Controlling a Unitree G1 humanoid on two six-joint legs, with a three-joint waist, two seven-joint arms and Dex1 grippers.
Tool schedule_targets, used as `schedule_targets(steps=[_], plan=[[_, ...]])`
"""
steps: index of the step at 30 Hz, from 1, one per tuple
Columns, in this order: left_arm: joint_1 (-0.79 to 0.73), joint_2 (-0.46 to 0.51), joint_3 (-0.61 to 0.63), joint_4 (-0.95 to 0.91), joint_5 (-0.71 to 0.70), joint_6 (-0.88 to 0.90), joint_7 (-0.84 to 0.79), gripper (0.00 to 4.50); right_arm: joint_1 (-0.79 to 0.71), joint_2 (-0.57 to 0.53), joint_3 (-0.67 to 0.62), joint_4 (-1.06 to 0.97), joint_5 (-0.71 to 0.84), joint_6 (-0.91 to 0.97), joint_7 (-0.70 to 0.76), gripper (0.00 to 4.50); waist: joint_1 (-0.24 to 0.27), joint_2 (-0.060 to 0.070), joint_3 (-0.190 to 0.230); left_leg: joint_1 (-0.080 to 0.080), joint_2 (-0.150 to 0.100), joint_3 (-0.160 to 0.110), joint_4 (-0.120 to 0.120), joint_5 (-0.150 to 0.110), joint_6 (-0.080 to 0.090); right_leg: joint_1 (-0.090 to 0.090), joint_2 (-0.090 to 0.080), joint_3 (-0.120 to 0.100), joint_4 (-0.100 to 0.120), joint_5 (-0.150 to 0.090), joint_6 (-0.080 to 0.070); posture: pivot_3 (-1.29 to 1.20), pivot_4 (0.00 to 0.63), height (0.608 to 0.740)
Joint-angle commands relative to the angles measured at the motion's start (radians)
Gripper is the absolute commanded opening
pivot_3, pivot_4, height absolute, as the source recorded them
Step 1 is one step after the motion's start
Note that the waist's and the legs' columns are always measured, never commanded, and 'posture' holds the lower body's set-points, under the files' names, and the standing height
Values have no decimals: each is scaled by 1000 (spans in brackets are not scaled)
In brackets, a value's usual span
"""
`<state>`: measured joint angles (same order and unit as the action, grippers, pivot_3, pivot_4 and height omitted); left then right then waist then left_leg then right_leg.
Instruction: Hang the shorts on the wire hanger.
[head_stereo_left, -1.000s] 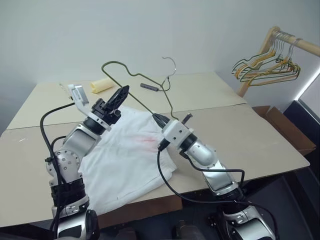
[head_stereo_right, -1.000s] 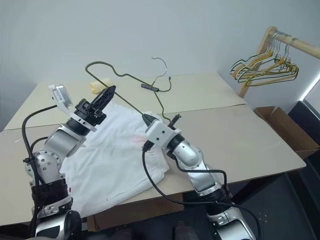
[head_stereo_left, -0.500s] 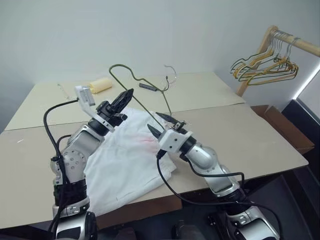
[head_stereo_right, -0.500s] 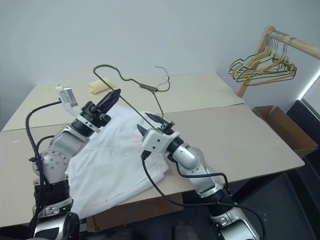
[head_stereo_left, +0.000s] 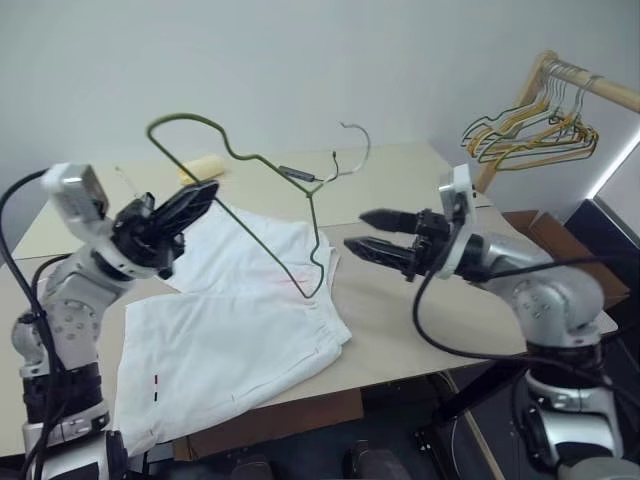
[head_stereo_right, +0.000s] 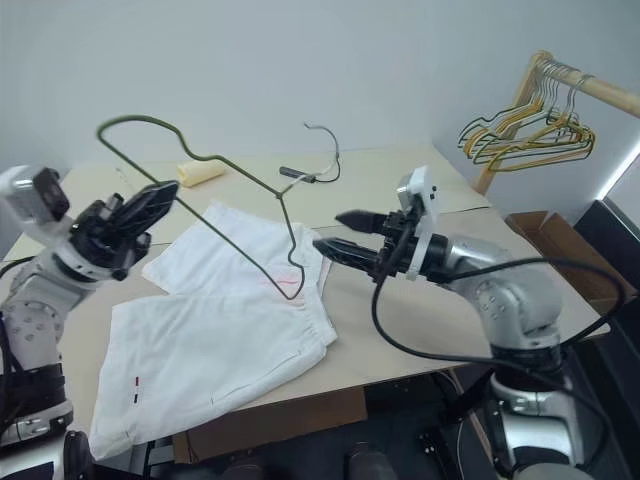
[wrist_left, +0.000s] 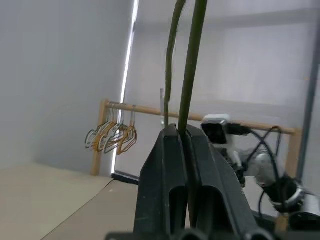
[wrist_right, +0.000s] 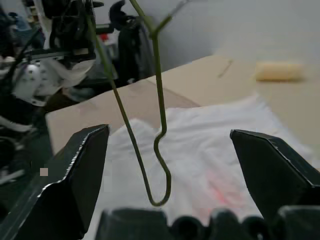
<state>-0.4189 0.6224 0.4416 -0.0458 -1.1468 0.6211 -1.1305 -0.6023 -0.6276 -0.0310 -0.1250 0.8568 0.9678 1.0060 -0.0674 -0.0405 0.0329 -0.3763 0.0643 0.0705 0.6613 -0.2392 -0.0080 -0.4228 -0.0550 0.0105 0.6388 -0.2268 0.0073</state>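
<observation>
The left gripper (head_stereo_left: 190, 200) is clamped on the wire hanger (head_stereo_left: 262, 215), holding it in the air above the shorts (head_stereo_left: 230, 320). The hanger's long axis slopes down toward the robot's right, its lowest bend seemingly just above the cloth. The shorts lie flat on the table (head_stereo_left: 450, 300). The right gripper (head_stereo_left: 365, 232), fingers spread wide, points left toward the hanger, empty.

right pincer (head_stereo_left: 362, 230) released wire hanger (head_stereo_left: 262, 195), opened, drawn aside
</observation>
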Motion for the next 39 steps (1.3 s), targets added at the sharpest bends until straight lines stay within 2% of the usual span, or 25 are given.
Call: schedule_targets(steps=[1, 6, 11, 15, 25, 28, 39], plan=[[-58, 32, 57, 55, -52, 5, -80, 0, -50, -65, 86, 101, 15, 45, 233, 4459, 0, 0, 0, 0, 0, 0, 0, 0, 0, 0, 0, 0, 0, 0, 0, -17, 0, 740], [-80, 14, 70, 71, -84, 21, -94, 0, -90, -11, 199, 207, -74, -38, 359, 4459, -4, 0, 0, -1, 0, 0, 0, 0, 0, 0, 0, 1, -1, 2, 5, -16, 0, 740], [-75, -13, 61, 47, -78, 7, -77, 0, -141, 111, 242, 256, -141, -66, 309, 4459, -1, 0, 0, -3, 0, -1, 0, 0, 0, -3, 1, 1, 1, 3, 5, -13, 0, 740], [-65, -29, 62, 32, -76, 5, -64, 0, -171, 161, 231, 265, -164, -77, 285, 4459, 5, 0, 0, -5, 0, -1, 0, 0, 0, -3, 0, 0, 0, 3, 5, -12, 0, 740], [-37, -54, 72, 20, -86, 6, -44, 0, -205, 200, 226, 265, -187, -93, 288, 4459, 4, 0, 0, -5, 0, -1, 0, 0, 0, -3, 0, -1, 0, 3, 5, -19, 0, 740], [-32, -62, 67, 13, -79, 1, -43, 0, -210, 207, 224, 261, -185, -93, 293, 3880, 2, 0, 0, -5, 0, -1, 0, 0, 0, -3, 0, -1, 0, 3, 5, -18, 0, 740], [-22, -80, 61, 21, -75, 1, -40, 0, -238, 229, 229, 278, -208, -87, 289, 28, 0, 0, 0, -5, 0, -1, 0, 0, 0, -3, 0, -1, 1, 3, 5, -20, 0, 740]])
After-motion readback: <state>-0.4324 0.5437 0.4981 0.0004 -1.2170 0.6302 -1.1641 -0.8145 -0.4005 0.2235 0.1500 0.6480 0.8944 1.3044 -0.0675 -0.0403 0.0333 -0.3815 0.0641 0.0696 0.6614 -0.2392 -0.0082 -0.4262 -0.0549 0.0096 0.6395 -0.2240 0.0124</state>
